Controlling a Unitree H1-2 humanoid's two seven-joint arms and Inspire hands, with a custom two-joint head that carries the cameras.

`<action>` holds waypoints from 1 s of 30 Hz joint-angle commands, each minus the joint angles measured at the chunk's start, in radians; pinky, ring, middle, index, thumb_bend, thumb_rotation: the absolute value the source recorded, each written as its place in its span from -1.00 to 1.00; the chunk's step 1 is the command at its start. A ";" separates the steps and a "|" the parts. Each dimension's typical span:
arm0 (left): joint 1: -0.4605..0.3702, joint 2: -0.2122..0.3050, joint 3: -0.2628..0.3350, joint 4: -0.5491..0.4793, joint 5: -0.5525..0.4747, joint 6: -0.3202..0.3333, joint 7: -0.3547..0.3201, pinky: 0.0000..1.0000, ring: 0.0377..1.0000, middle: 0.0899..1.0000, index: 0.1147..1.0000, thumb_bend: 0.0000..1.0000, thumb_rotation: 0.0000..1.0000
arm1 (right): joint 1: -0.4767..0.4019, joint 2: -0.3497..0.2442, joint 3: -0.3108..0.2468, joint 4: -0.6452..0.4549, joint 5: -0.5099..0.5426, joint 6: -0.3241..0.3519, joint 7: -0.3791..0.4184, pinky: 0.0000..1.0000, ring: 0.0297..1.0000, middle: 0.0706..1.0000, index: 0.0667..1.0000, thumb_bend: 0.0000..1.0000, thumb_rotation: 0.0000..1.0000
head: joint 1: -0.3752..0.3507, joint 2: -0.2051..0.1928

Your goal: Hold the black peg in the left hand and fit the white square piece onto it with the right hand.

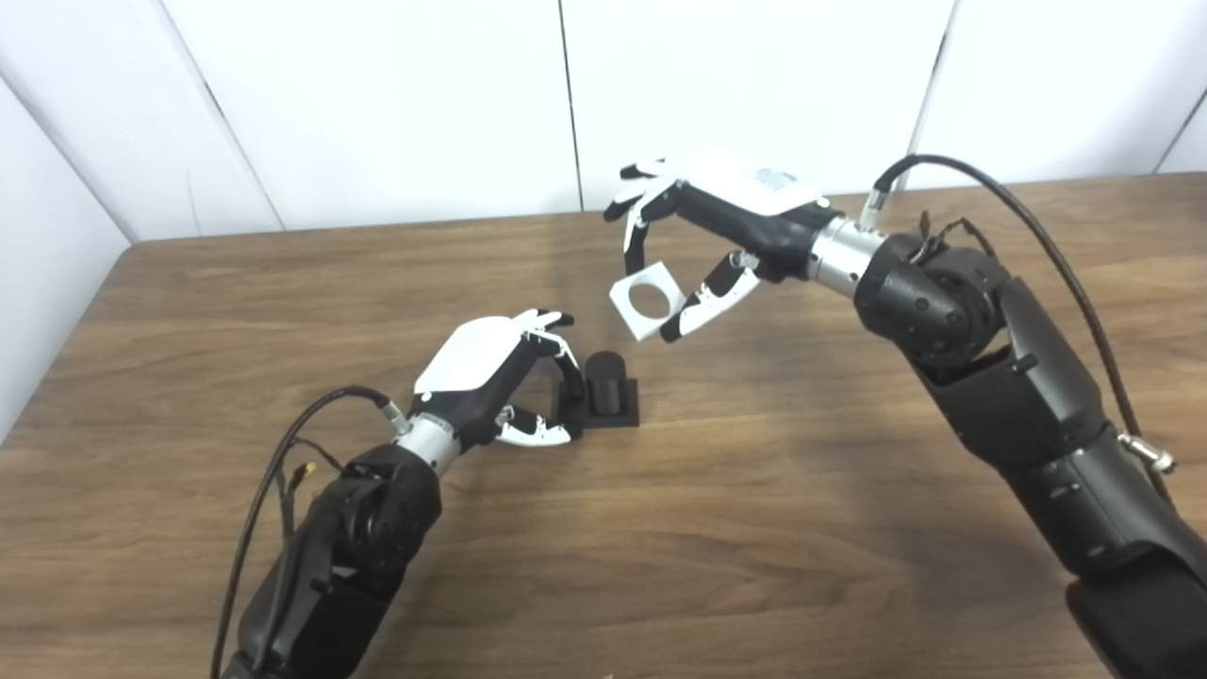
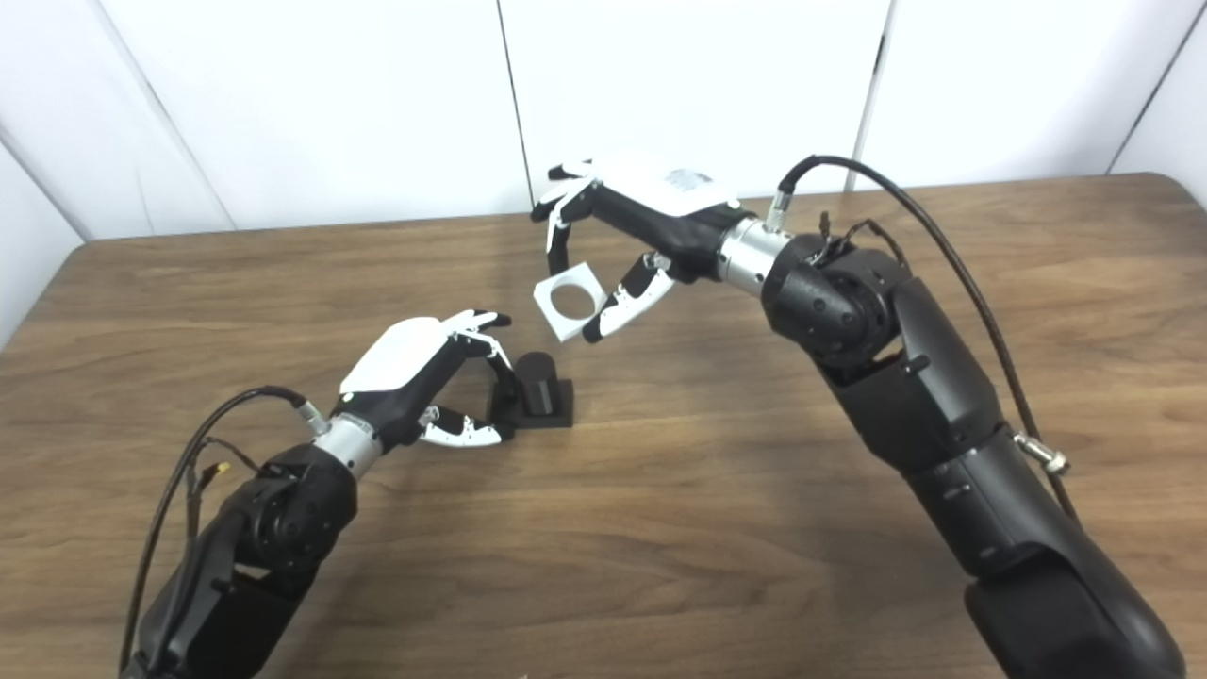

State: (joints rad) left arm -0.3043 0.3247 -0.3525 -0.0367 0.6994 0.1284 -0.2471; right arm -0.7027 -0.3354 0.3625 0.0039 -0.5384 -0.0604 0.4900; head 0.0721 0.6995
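The black peg (image 1: 604,380), a short cylinder on a square black base, stands upright on the wooden table (image 1: 754,528) near the middle. My left hand (image 1: 490,372) is at its left side, fingers and thumb closed on the base's left edge. My right hand (image 1: 702,240) is raised above and to the right of the peg. It is shut on the white square piece (image 1: 647,301), a flat square with a round hole, pinched between fingers and thumb and tilted. The piece hangs in the air just above and right of the peg top, apart from it.
The table's back edge meets white wall panels (image 1: 566,94). Black cables (image 1: 1028,222) (image 1: 283,443) loop from both wrists, one behind the right arm and one beside the left forearm.
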 commanded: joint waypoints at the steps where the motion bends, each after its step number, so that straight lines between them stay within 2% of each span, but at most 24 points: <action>1: 0.002 0.009 -0.020 0.024 0.021 0.011 -0.027 0.86 0.93 0.84 -0.14 0.04 -0.84 | -0.069 0.012 -0.001 -0.044 0.004 0.046 0.033 0.93 0.91 0.63 -0.12 0.04 -0.72 | 0.000 0.002; 4: 0.002 0.008 -0.021 0.030 0.020 0.008 -0.022 0.86 0.92 0.83 -0.14 0.04 -0.84 | -0.086 0.022 0.010 -0.044 0.000 0.081 0.072 0.92 0.91 0.63 -0.12 0.05 -0.72 | 0.001 0.002; 7: 0.003 0.006 -0.024 0.023 0.023 0.013 -0.024 0.85 0.92 0.83 -0.14 0.04 -0.84 | -0.104 0.030 0.015 -0.017 0.004 0.088 0.083 0.90 0.89 0.62 -0.12 0.05 -0.72 | 0.003 0.005; 25: 0.003 -0.004 -0.028 0.020 0.028 0.027 -0.023 0.87 0.92 0.84 -0.14 0.04 -0.84 | -0.126 0.060 0.053 0.050 -0.010 0.100 0.092 0.97 0.90 0.62 -0.11 0.05 -0.72 | 0.025 0.013; 30: 0.002 -0.007 -0.027 0.025 0.023 0.024 -0.020 0.87 0.92 0.84 -0.14 0.04 -0.83 | -0.126 0.072 0.066 0.072 -0.020 0.083 0.083 0.97 0.91 0.63 -0.11 0.05 -0.72 | 0.032 0.013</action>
State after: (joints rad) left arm -0.3057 0.3108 -0.3602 -0.0362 0.7033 0.1395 -0.2410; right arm -0.7737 -0.2722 0.4323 0.0866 -0.5566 0.0382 0.5910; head 0.1012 0.7118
